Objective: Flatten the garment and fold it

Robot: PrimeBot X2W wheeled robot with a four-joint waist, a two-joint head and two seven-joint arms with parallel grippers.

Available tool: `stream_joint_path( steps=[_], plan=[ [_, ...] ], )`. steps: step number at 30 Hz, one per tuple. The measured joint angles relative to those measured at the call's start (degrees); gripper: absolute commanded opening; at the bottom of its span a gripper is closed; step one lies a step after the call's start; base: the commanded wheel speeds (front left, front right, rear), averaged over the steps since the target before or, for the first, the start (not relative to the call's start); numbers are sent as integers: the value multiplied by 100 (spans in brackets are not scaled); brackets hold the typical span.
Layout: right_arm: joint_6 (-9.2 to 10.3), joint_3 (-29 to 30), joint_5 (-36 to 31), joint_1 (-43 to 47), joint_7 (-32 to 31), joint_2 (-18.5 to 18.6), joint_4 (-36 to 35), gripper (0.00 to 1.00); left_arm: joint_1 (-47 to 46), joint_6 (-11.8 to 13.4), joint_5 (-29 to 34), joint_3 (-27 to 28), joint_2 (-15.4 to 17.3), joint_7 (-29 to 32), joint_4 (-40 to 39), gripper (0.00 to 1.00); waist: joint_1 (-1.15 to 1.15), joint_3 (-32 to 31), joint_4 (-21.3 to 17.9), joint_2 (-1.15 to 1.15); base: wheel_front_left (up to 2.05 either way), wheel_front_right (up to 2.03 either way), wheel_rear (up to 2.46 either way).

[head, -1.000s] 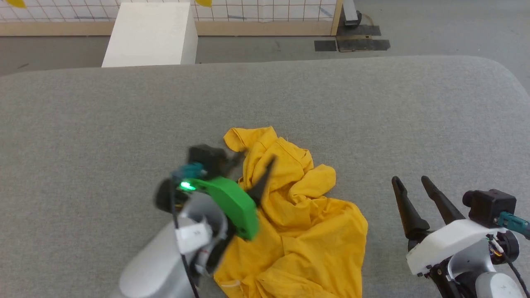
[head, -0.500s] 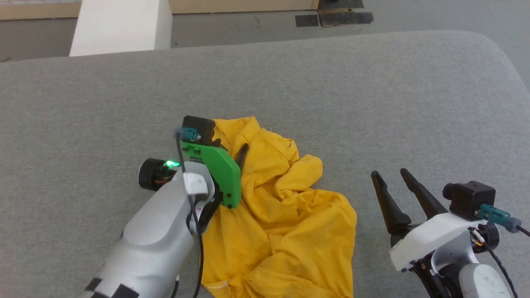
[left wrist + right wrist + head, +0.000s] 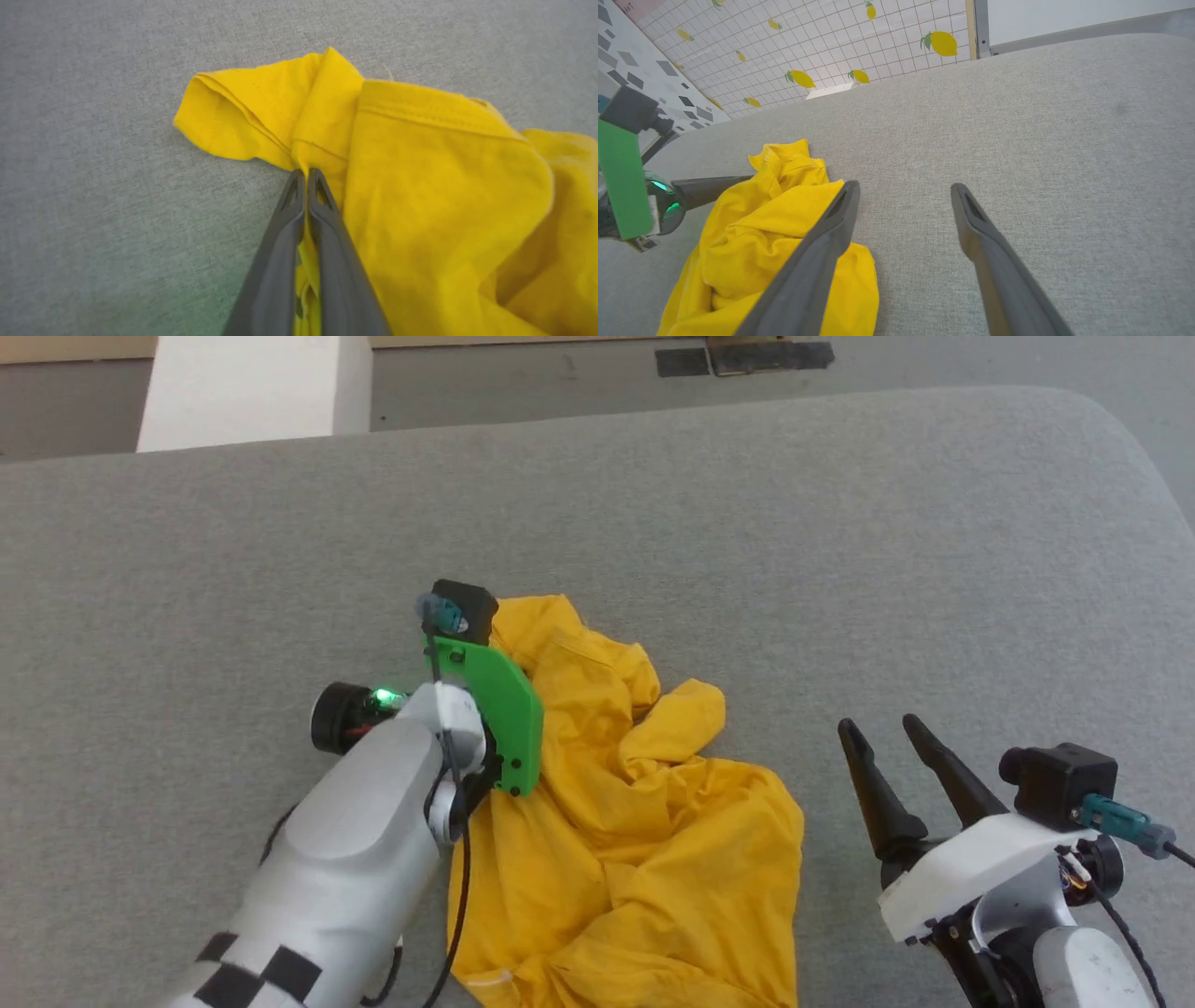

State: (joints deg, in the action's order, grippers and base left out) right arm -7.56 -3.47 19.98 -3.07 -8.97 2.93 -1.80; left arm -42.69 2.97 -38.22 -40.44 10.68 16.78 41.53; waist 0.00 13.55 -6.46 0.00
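Garment (image 3: 444, 186) fold within left tool (image 3: 306, 173)

Our left arm has a smooth silver-grey round shell (image 3: 345, 859) with black and white squares on it. We see a flat bright green plastic plate (image 3: 495, 714) with tiny black screws, a small black box camera (image 3: 462, 607) with a teal plug, a little green light (image 3: 381, 697) and a thin black cable (image 3: 463, 887). The left gripper (image 3: 305, 173) and the right gripper (image 3: 878, 723) each have two long dark pointed fingers. The right one has a white plastic shell (image 3: 962, 873).
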Motion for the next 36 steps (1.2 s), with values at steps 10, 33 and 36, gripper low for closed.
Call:
stream_joint_path(
  steps=[10,33,36],
  plan=[
    [0,79,-18,2,-43,-1,-47,100,875,726,-196,1125,407,-2356,-1048,0,0,-252,500,0,0,0,0],
    [0,-199,-1004,-1619,-688,-4,1540,100,3651,1109,967,2958,-70,-3154,-3740,100,0,-263,1722,0,0,0,0],
    [0,-201,-1218,-2012,-1109,-7,2210,100,3651,821,1357,3150,-389,-3156,-3764,100,0,-198,1887,0,0,0,0]
  ],
)
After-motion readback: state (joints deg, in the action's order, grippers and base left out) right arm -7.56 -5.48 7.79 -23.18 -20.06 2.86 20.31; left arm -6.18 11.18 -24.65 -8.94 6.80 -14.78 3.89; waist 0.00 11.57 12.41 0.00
